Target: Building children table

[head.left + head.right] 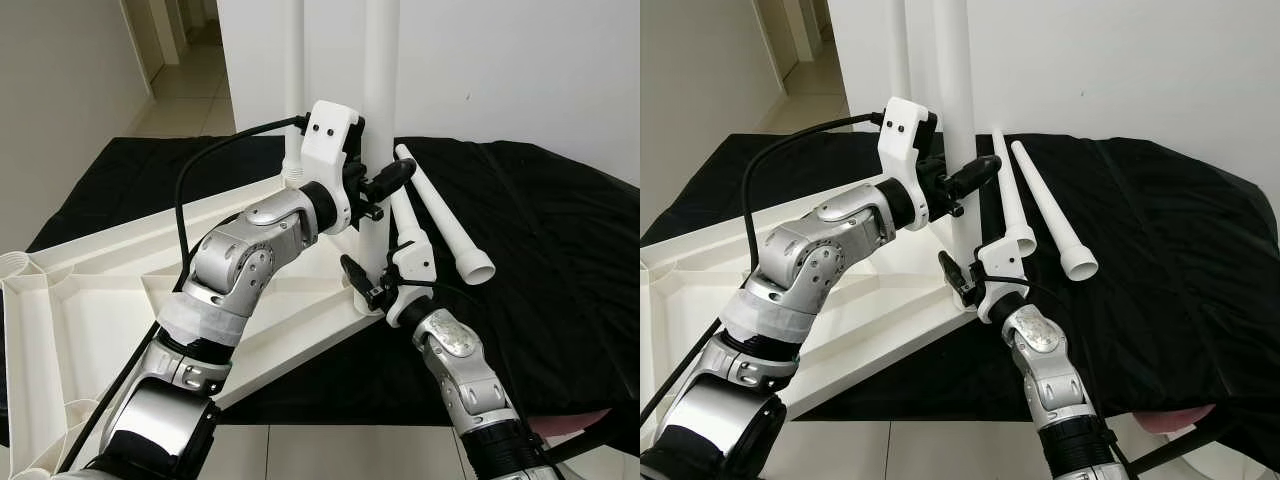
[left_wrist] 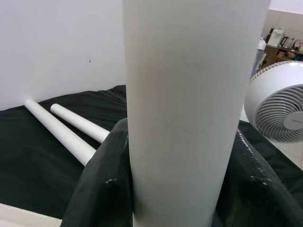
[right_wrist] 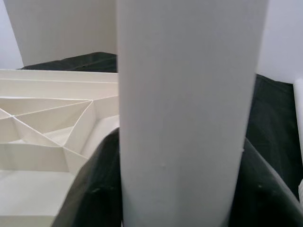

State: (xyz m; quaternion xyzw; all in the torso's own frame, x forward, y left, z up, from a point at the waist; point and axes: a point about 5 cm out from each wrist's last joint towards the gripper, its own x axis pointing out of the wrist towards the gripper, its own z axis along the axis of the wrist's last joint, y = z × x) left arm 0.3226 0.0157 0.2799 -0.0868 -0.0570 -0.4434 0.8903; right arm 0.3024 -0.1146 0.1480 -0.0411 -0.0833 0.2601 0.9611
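Two grippers clamp one upright white leg (image 1: pixel 380 120) standing at the near corner of the overturned white tabletop (image 1: pixel 90 300). The left gripper (image 1: pixel 385 185), its silver arm bent at the elbow and reaching in from 8 o'clock, has its fingers pinching the leg partway up. The right gripper (image 1: pixel 372 282), arm rising from 5 o'clock, pinches the same leg lower, near its base. A second upright leg (image 1: pixel 294 90) stands behind, at 11 o'clock. Two loose legs (image 1: pixel 445 215) lie side by side on the black cloth (image 1: pixel 560 250) at 2 o'clock. A white fan (image 2: pixel 279 106) stands beyond the cloth.
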